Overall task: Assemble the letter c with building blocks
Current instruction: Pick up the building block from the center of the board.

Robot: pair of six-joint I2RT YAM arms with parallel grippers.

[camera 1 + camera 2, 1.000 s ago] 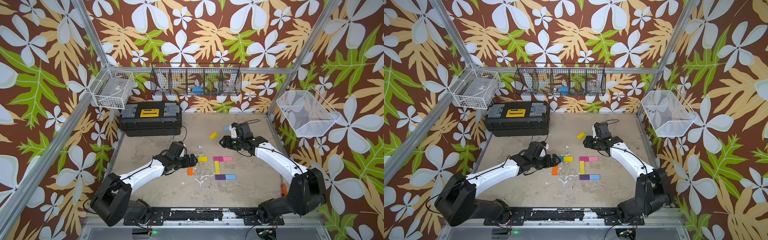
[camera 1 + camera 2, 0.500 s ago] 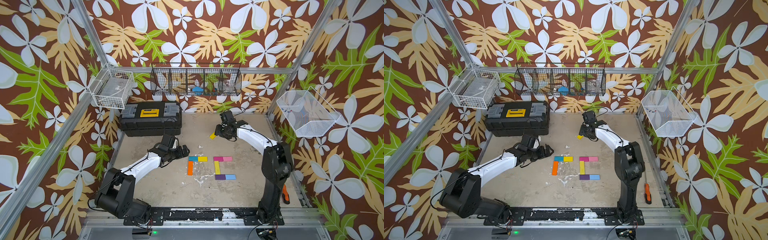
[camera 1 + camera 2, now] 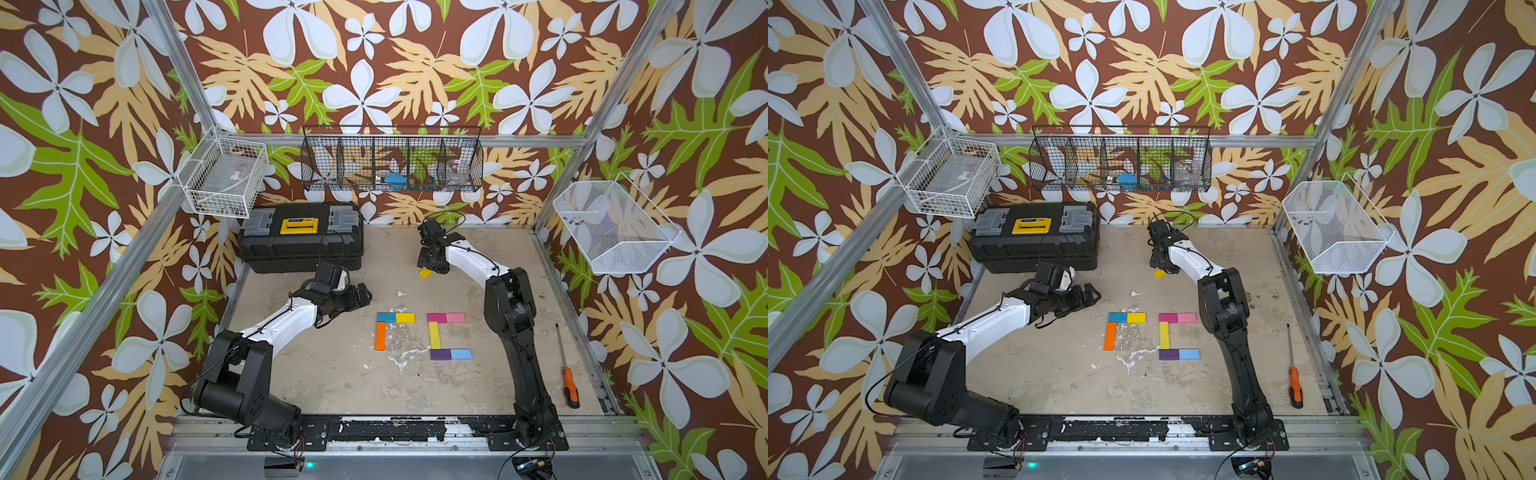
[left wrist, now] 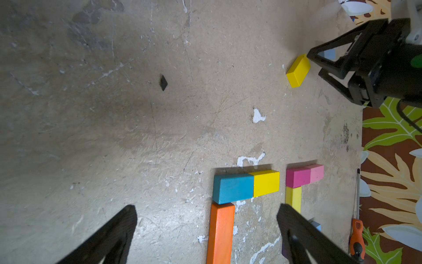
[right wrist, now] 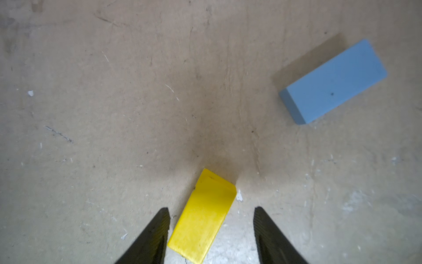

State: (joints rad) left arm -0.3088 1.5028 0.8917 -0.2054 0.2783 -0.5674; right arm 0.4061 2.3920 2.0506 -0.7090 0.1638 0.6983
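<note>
Five building blocks form a C in both top views: magenta (image 3: pixel 436 318), pink (image 3: pixel 456 318), a long yellow one (image 3: pixel 434 335), purple (image 3: pixel 440 354) and light blue (image 3: pixel 461 354). To its left lie a teal block (image 3: pixel 384 317), a yellow block (image 3: pixel 405 318) and an orange block (image 3: pixel 380 336). My right gripper (image 5: pixel 212 209) is open at the back, its fingers astride a loose yellow block (image 5: pixel 203 217) on the table. Another light blue block (image 5: pixel 333 82) lies beyond it. My left gripper (image 4: pixel 206 207) is open and empty, hovering left of the teal block (image 4: pixel 233 188).
A black toolbox (image 3: pixel 299 237) stands at the back left. An orange-handled screwdriver (image 3: pixel 567 382) lies along the right edge. Wire baskets hang on the back wall (image 3: pixel 390 160) and on the side walls.
My right arm came down over the loose yellow block. My left gripper drew back to the left, uncovering the teal block.
</note>
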